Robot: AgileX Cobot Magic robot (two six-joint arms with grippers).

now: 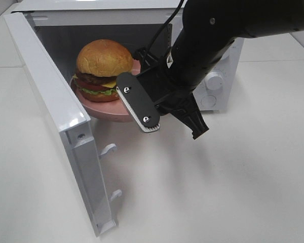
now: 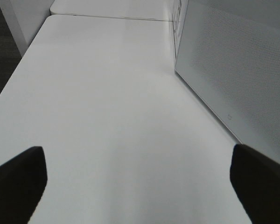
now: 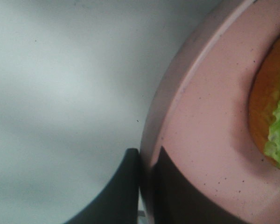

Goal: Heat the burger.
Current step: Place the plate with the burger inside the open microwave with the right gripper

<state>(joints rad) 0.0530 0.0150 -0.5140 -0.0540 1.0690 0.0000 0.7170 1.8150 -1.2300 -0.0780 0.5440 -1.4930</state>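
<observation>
1. Nearest me, the tabletop [image 1: 218, 192] lay bare in front of the microwave [image 1: 228, 55], whose door [image 1: 66, 126] stood swung open toward the near left.
2. My left gripper [image 2: 140, 175] hung low over the tabletop just beside the door's outer face, jaws wide apart with nothing between them.
3. My right gripper [image 3: 147, 158] was pinched tight on the rim of the pink plate [image 1: 99, 109].
4. The burger [image 1: 104, 61] sat on that plate in the mouth of the microwave. I could not tell whether the plate rested on the oven floor.
5. I judged the burger soft, tall and loosely stacked, so squeezing it would crush the bun and shift the layers. The stiff plate was the better hold, though its smooth rim, pinched on one side only, might tilt. Keeping it level mattered.
6. Farthest back, the knobs [image 1: 214, 81] waited on the right front.
</observation>
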